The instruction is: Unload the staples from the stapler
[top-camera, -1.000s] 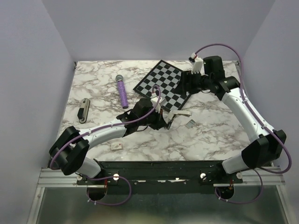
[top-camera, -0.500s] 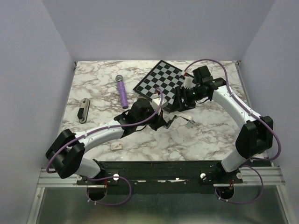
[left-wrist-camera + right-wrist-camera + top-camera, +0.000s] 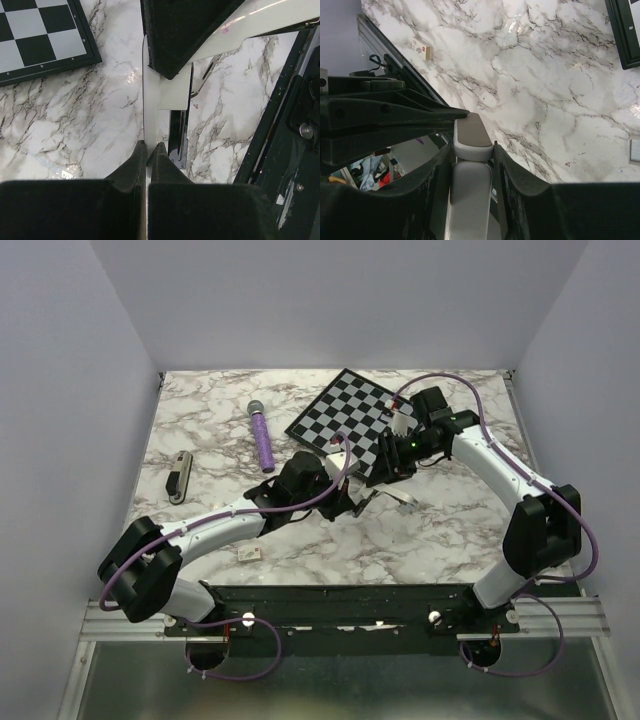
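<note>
The stapler [image 3: 368, 497] is held above the table's middle, between both arms. In the left wrist view it shows a thin cream-white side [image 3: 150, 90] and a glossy black part beside it. My left gripper [image 3: 345, 502] is shut on that white side's edge [image 3: 148, 146]. In the right wrist view the stapler's white body with a grey-brown top pad [image 3: 472, 135] sits between my right fingers. My right gripper [image 3: 385, 468] is closing around it [image 3: 472, 147] from the far side, with both fingers against its flanks.
A chessboard [image 3: 345, 418] lies just behind the grippers. A purple cylinder with a grey head [image 3: 262, 440] lies left of it. A slim dark-and-cream object [image 3: 179, 477] lies at the far left. A small grey piece [image 3: 408, 503] and a small tag [image 3: 248, 553] lie on the marble.
My right gripper came forward and left from over the chessboard's right side to the stapler and began closing round it. My left gripper kept its hold and shifted slightly.
</note>
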